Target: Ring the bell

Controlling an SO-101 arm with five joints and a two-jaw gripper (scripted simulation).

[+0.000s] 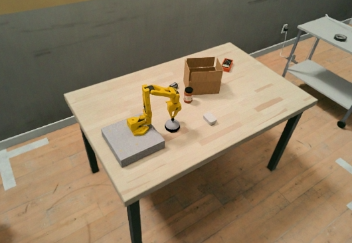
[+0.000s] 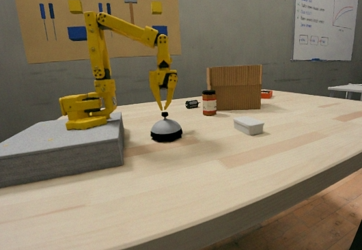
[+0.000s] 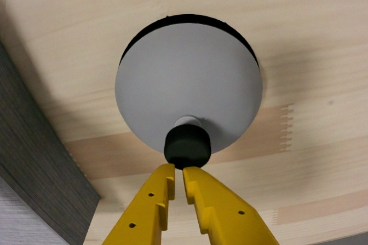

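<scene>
The bell [image 1: 172, 125] [image 2: 166, 128] [image 3: 184, 79] is a grey dome on a black base, upright on the table just right of the arm's base. Its black button [image 2: 164, 114] [image 3: 187, 146] stands raised on a short grey stem. My yellow gripper [image 1: 173, 117] [image 2: 162, 108] [image 3: 178, 170] is shut and empty, pointing straight down. Its fingertips sit right above the button; in the exterior view a thin gap shows between them and the button top.
The arm stands on a grey block [image 1: 133, 143] [image 2: 51, 149] [image 3: 35, 159] left of the bell. A black-lidded jar [image 1: 188, 95] [image 2: 209, 102], a small black part [image 2: 192, 104], a cardboard box [image 1: 202, 75] [image 2: 235, 87] and a white box [image 1: 210, 118] [image 2: 248, 125] lie beyond and to the right.
</scene>
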